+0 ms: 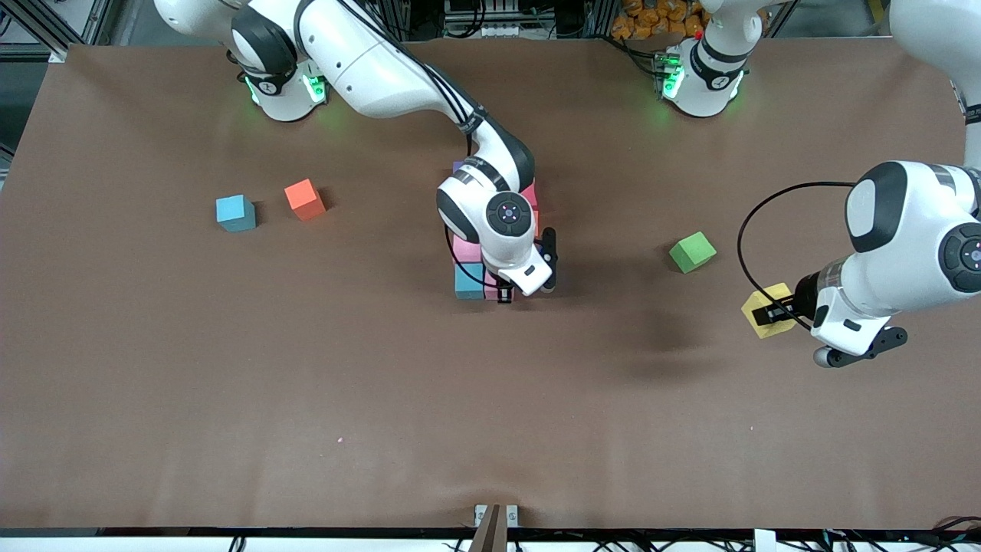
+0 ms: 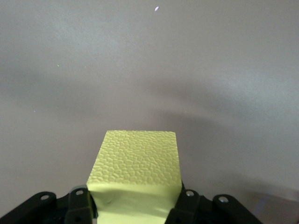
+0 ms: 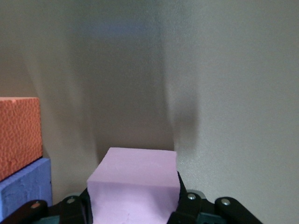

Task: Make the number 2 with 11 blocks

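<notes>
Looking at the table (image 1: 306,399), you see your right gripper (image 1: 505,294) clenched on a pink block (image 3: 133,179), low by the half-built number 2 (image 1: 490,245) in the middle to add it, while your left gripper (image 1: 772,313) grips a yellow block (image 2: 136,170) near the left arm's end, likely next.

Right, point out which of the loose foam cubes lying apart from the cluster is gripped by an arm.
The yellow foam cube, shut in the left gripper toward the left arm's end; the green cube, orange cube and light blue cube lie free.
</notes>
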